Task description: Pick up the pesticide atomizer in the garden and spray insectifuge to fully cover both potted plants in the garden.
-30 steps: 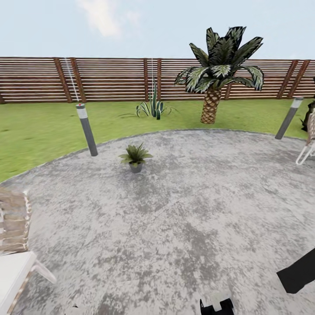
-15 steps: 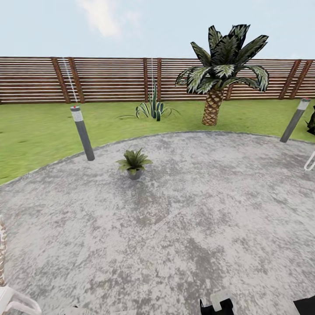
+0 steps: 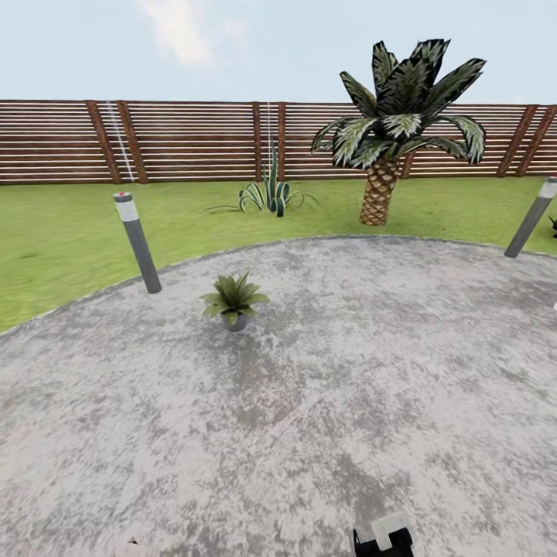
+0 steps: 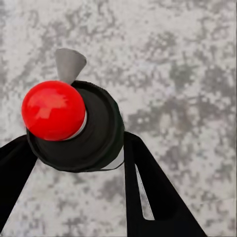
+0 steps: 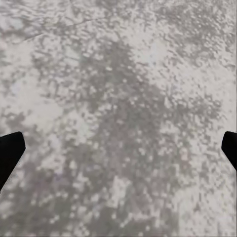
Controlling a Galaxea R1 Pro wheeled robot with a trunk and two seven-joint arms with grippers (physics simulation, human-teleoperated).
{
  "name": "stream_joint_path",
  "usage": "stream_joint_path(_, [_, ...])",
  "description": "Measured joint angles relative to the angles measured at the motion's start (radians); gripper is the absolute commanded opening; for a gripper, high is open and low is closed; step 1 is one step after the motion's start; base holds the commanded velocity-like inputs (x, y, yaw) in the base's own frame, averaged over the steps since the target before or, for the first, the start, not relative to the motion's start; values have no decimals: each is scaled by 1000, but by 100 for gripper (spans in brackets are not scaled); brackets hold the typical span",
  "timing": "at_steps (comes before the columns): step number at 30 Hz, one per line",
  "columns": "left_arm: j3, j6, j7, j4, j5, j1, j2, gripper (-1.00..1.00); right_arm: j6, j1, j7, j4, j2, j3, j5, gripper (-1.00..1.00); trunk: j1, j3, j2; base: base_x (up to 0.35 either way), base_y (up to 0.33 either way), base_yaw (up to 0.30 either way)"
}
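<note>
two fingers (image 4: 148,197) around one atomizer (image 4: 74,126)

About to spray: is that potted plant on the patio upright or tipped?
Upright: the potted plant stands on its grey pot on the patio, leaves spread evenly.

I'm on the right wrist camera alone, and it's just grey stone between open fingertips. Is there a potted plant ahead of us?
Observer: Yes. In the head view one potted plant stands on the patio, ahead and left of centre, near a grey bollard lamp.
Operator: Do we hold the sprayer?
Observer: The left wrist view shows the pesticide atomizer, dark with a red ball on top, between the fingers of the left gripper.
Operator: Any second plant?
Observer: I see one. Beyond it, on the lawn, are a spiky agave and a palm.
</note>
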Motion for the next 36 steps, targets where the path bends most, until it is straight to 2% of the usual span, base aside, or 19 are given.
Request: stream_joint_path(36, [0,0,0,0,0,0,0,-100,1,0,0,0,1,0,0,100,0,0,0,338,71,0])
